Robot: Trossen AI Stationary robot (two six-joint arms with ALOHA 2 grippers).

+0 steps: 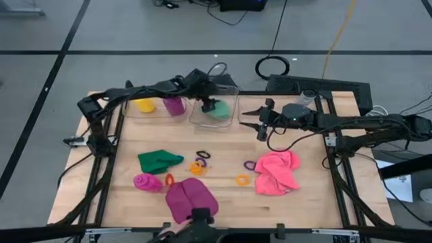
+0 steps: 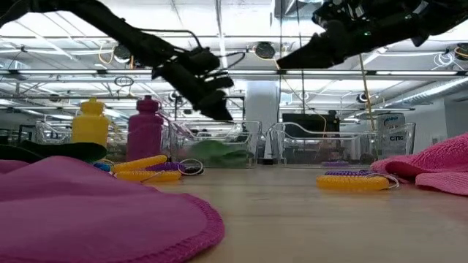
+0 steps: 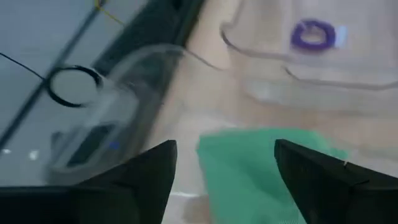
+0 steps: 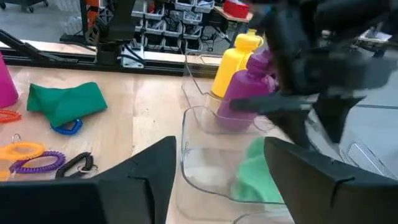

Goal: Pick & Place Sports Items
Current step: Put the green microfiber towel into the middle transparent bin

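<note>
The left gripper (image 1: 210, 104) hangs over the middle bin (image 1: 233, 101) at the back of the desk (image 1: 304, 196), its fingers (image 3: 146, 180) spread, with a green cloth (image 3: 261, 171) lying in the bin right below them. In the bin to its left stand a yellow bottle (image 1: 144, 104) and a purple bottle (image 1: 175, 105), side by side. The right gripper (image 1: 251, 119) hovers just right of the middle bin, above the third bin, pointing toward the left arm; its fingers (image 4: 134, 180) are apart and hold nothing. A purple ring (image 3: 313, 35) lies in that third bin. On the open desk a second green cloth (image 1: 159, 160) lies left of centre, with a magenta bottle (image 1: 146, 181) on its side in front of it and a magenta cloth (image 1: 191, 200) at the front edge. A pink cloth (image 1: 277, 171) sits to the right, a purple ring (image 1: 250, 165) touching its left side, an orange ring (image 1: 243, 179) near it. More small rings (image 1: 200, 162) cluster between the two cloths.
</note>
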